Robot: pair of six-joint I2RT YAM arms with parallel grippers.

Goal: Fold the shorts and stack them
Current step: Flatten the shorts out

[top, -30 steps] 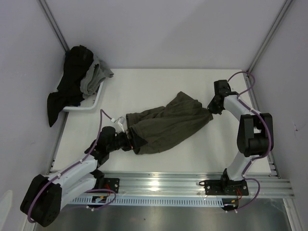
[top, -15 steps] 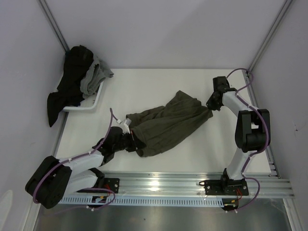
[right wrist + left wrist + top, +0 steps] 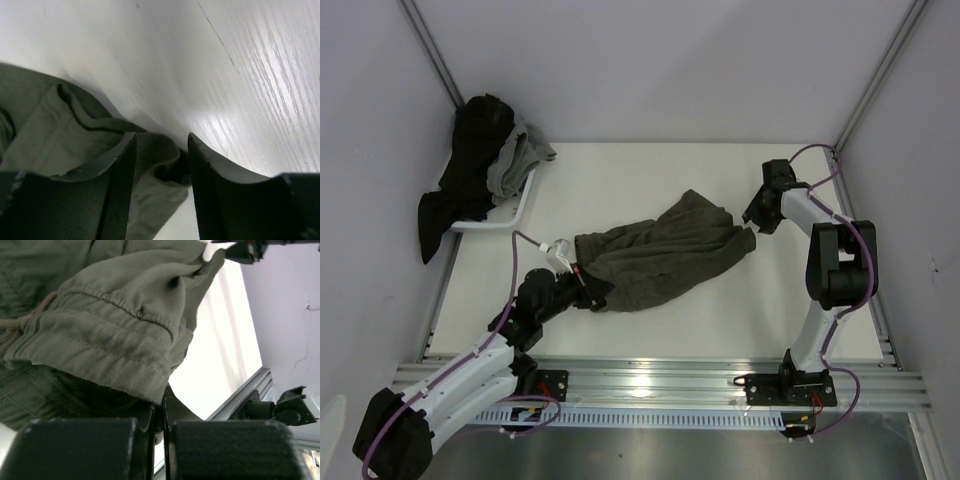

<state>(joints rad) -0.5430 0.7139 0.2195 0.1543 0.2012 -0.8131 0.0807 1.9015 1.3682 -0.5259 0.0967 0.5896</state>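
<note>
dark clothes (image 3: 478, 160), apparently on white tray (image 3: 516, 214)

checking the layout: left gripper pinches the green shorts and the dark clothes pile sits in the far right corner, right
No: the dark clothes pile sits in the far left corner, per the top view. The left gripper does pinch the green shorts.

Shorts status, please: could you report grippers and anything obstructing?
Left gripper shut on shorts waistband. Right gripper open at opposite hem. Shorts crumpled, unfolded. Nothing obstructing.
</note>
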